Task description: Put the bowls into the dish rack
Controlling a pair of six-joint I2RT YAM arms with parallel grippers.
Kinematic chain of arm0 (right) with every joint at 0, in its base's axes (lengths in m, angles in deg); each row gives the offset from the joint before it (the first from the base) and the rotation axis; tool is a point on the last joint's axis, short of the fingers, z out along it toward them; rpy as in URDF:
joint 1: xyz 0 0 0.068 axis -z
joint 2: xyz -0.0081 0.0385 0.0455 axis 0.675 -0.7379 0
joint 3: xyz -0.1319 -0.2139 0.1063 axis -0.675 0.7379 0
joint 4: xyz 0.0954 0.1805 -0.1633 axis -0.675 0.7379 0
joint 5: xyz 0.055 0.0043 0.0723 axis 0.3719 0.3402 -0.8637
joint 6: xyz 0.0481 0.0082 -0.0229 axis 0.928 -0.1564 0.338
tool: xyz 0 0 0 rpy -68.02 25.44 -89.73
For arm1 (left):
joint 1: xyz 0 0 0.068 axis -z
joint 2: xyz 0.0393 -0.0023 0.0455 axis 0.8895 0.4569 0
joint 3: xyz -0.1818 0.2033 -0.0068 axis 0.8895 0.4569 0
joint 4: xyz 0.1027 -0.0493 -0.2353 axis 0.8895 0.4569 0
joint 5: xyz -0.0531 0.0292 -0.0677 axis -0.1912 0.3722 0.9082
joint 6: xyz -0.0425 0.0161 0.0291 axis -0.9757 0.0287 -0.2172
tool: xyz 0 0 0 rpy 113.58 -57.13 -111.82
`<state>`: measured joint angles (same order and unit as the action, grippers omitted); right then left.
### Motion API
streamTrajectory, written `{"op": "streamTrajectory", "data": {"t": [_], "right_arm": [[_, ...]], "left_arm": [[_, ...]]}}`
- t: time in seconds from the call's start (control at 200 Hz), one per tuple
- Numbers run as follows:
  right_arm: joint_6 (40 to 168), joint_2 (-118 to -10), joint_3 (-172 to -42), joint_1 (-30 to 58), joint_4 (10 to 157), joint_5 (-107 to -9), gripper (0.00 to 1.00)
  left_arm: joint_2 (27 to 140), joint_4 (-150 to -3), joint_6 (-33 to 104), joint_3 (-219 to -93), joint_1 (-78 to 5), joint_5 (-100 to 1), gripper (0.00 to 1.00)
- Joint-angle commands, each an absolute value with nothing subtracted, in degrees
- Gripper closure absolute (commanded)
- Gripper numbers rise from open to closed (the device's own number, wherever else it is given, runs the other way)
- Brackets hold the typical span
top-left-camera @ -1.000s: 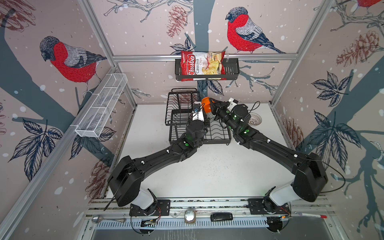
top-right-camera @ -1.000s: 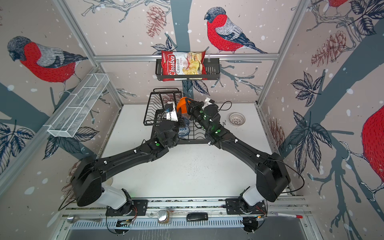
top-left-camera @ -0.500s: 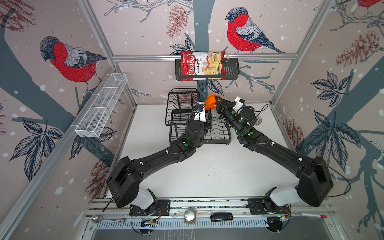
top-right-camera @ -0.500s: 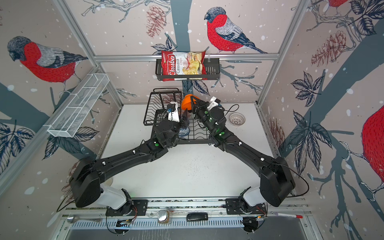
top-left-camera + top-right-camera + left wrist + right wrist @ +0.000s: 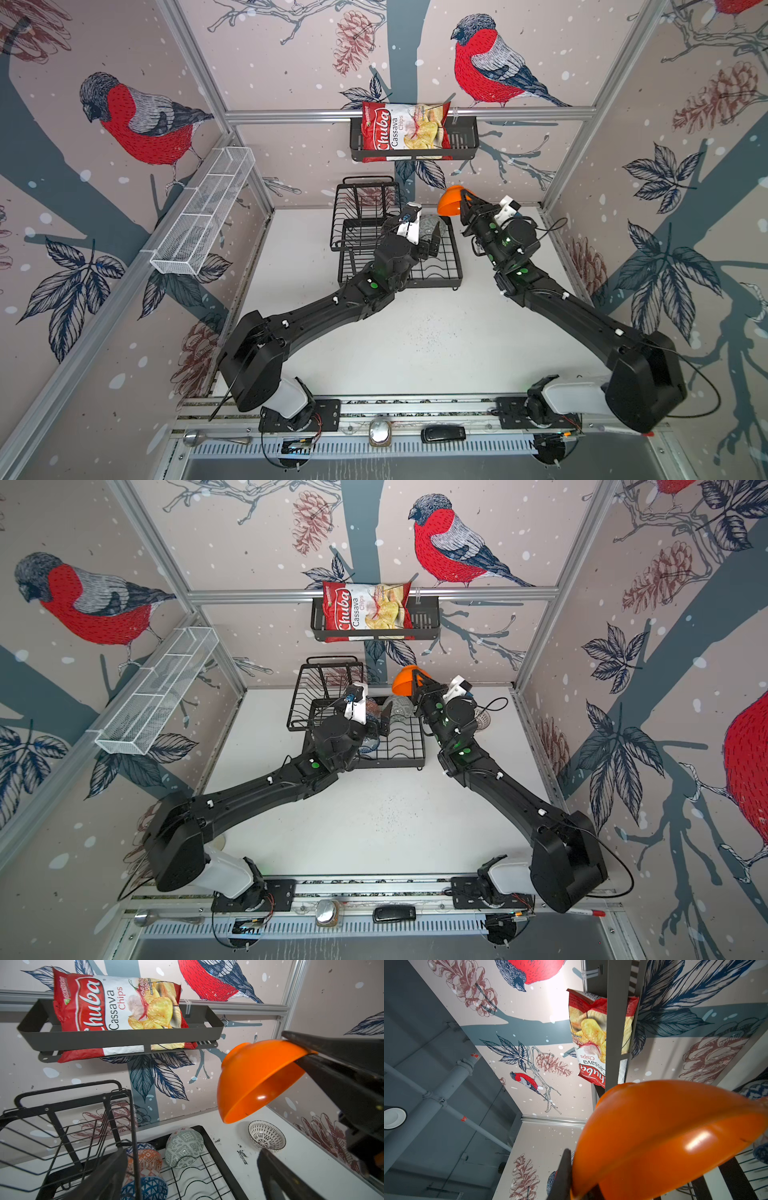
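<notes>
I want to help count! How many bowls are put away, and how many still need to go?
Done: the grey-white bowl, orange-white bowl and blue triangle bowl sit in the dish rack, with a blue-white bowl peeking behind. In hand: the right claw holds the orange bowl up. Left: that one, plus the white lattice bowl on the table.
</notes>
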<state>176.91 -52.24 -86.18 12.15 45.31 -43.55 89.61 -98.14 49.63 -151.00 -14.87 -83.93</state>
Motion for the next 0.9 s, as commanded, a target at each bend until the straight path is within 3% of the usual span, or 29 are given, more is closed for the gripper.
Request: {"op": "streamTrajectory", "data": {"t": [0.0,0.115,0.24,0.38,0.6,0.755,0.895], "right_arm": [[177.68,-50.76,-84.75,13.42,41.15,-42.65,1.00],[176.83,-49.70,-82.80,14.54,41.40,-41.32,1.00],[176.36,-49.96,-80.29,15.24,40.52,-40.23,1.00],[176.34,-52.65,-79.11,15.42,39.21,-39.98,1.00],[175.81,-56.65,-75.96,15.66,34.31,-38.23,1.00],[175.83,-60.76,-77.26,15.39,33.91,-38.31,1.00],[175.92,-64.66,-79.08,15.05,32.86,-38.50,1.00]], "left_arm": [[91.63,-87.06,50.05,-155.72,-17.23,-80.74,0.02],[93.17,-76.25,47.16,-161.58,-20.49,-75.47,0.02],[96.62,-64.17,52.04,-170.01,-20.66,-77.68,0.02],[92.83,-70.03,57.64,-165.64,-20.66,-80.07,0.02],[84.88,-88.55,66.29,-147.90,-20.77,-79.42,0.03],[85.82,-83.43,66.29,-151.28,-20.90,-84.53,0.03],[87.11,-80.07,65.94,-153.36,-21.08,-81.84,0.03]]}}
